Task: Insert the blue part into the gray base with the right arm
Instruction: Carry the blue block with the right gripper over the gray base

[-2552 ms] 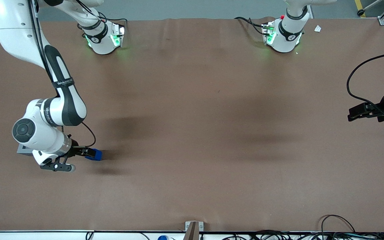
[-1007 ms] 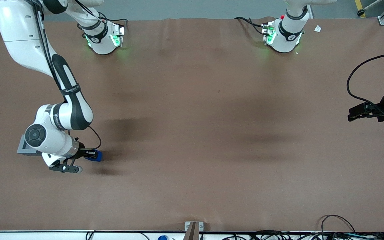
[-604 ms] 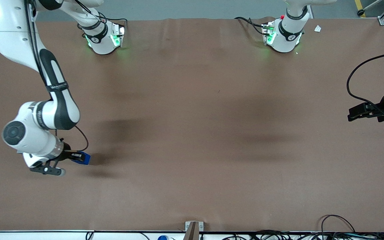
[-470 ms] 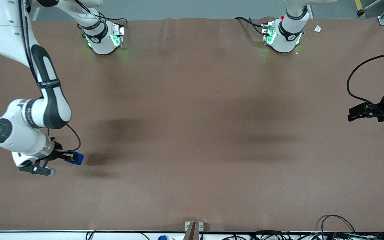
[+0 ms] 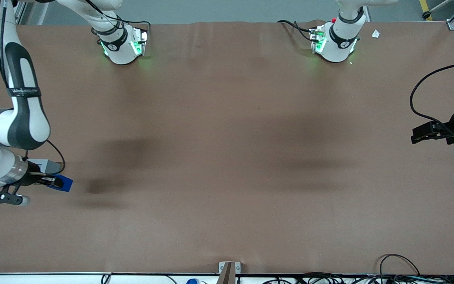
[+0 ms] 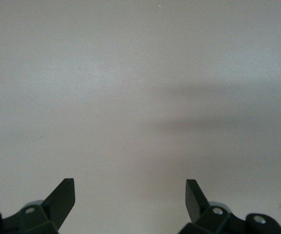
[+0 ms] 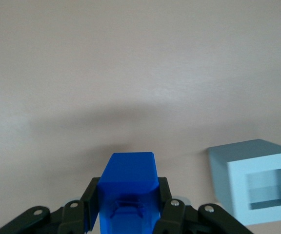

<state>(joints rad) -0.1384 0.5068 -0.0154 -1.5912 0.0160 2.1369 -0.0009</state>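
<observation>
Right now the gripper point(image 5: 55, 182) is hanging above the brown table point(image 5: 227, 157) at the working arm's end, its fingers point(image 7: 172, 214) clamping the blue part point(image 7: 128, 192) between them. Meanwhile the gray base point(image 7: 257, 180) is sitting on the table just beside the raised part, recess facing up, partly hidden in the front view under the right arm point(image 5: 22, 114).

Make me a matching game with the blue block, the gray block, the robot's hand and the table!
Things:
1. blue part
2. gray base
3. hand
4. table

States:
A. brown cover
B. shut on the blue block
C. empty square recess on top
D. held above the table

Pairs: 1-D, 2-C, 3-B, 4-A
</observation>
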